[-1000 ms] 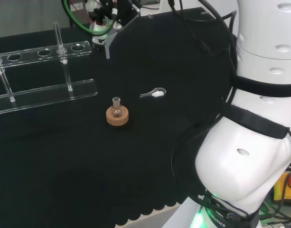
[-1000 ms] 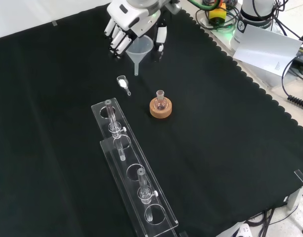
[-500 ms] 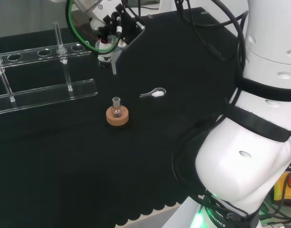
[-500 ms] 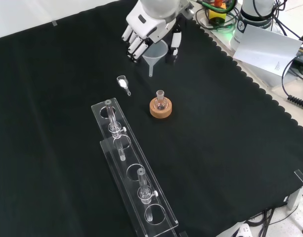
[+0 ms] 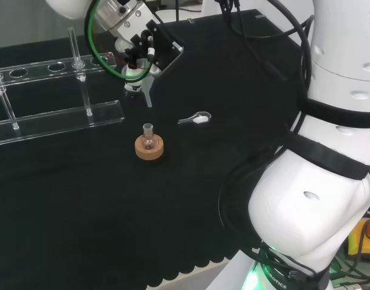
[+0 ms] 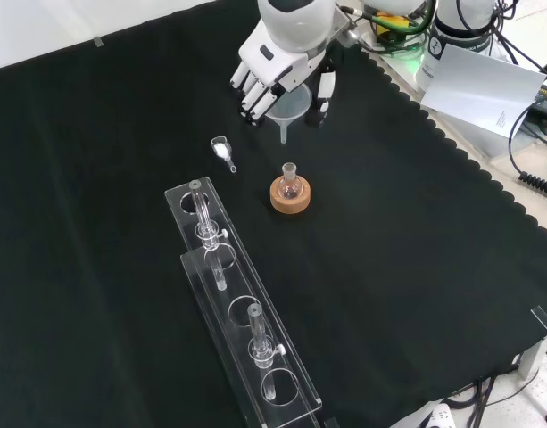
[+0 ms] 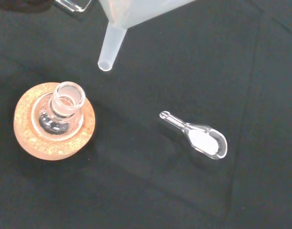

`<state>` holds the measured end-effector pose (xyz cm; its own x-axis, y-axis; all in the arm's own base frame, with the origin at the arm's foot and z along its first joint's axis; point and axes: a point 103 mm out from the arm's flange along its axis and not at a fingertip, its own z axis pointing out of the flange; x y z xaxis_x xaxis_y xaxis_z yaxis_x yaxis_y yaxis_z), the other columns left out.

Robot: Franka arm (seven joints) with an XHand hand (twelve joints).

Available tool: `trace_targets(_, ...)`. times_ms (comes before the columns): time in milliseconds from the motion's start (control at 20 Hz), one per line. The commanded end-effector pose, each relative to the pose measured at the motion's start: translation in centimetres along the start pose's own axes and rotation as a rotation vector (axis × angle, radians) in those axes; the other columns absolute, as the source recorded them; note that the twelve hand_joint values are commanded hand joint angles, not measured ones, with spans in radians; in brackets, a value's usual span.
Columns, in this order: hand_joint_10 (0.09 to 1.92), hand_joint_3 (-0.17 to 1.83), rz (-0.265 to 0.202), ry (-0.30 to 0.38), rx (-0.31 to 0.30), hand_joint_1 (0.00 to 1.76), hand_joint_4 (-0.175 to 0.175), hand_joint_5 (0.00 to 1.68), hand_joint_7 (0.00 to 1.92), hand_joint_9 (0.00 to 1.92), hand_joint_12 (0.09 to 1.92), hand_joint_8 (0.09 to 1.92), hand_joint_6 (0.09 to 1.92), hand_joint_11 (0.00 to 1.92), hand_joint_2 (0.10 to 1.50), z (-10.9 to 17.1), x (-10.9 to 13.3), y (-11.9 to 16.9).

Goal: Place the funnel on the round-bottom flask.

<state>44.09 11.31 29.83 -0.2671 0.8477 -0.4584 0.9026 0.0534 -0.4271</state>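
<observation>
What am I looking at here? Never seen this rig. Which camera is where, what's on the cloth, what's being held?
It is one white robot arm with a black and white hand instead of a gripper. The head view looks over the arm from behind, the front view looks down on the cloth from the opposite side, and the wrist view looks past the palm. The hand's fingers are curled round a clear funnel, carried in the air with its spout pointing down, near but not over the flask. That small flask sits on a cork ring. Also on the cloth are a small glass scoop and a clear tube rack holding a few tubes.
</observation>
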Motion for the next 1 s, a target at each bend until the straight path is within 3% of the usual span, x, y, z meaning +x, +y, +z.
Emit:
trace_targets(50,0.59,0.34,-0.003,0.006,0.004,0.67,-0.061,0.43,0.42,0.92,1.17,0.76,0.89,0.66,0.78,0.3,0.3,0.1)
trace_targets(1000,0.59,0.36,-0.035,0.020,0.014,0.68,-0.061,0.45,0.43,0.93,1.17,0.76,0.89,0.67,0.77,2.7,2.2,1.0)
